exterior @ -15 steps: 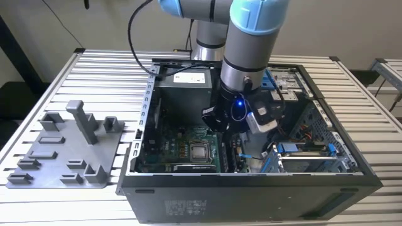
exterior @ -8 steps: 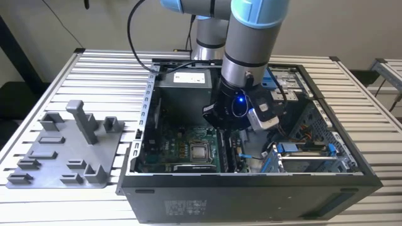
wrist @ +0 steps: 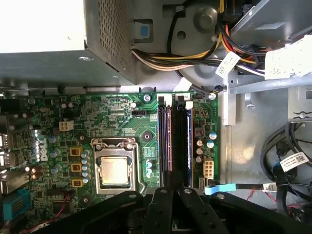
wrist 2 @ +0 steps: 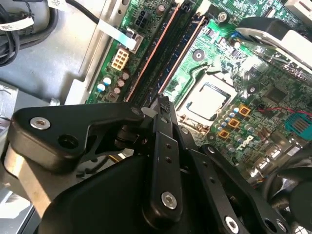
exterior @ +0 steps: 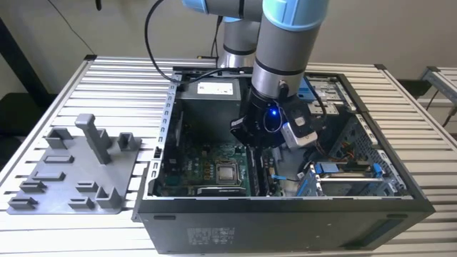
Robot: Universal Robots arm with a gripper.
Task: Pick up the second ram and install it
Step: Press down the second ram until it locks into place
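The gripper [wrist: 173, 191], black and cut off at the frame edge in both wrist views, hangs low over the motherboard [wrist: 112, 114] with its fingers [wrist 2: 163, 126] drawn together, tips right at the memory slots; whether they pinch anything cannot be made out. The ram [wrist: 181, 141] stands edge-on in the slot nearer the motherboard's cable-side edge, a dark strip running from under the fingertips toward the edge by the power supply [wrist: 44, 34]. Its near end is hidden by the gripper, and its sticker and chips do not show from this angle. In the exterior view the arm [exterior: 286, 48] reaches down into the open case [exterior: 286, 206] and covers only the far end of the slots. White tags [wrist: 293, 161] hang on cables beside the board, and a white label [exterior: 218, 88] sits on the power supply; the print on them is too small to read.
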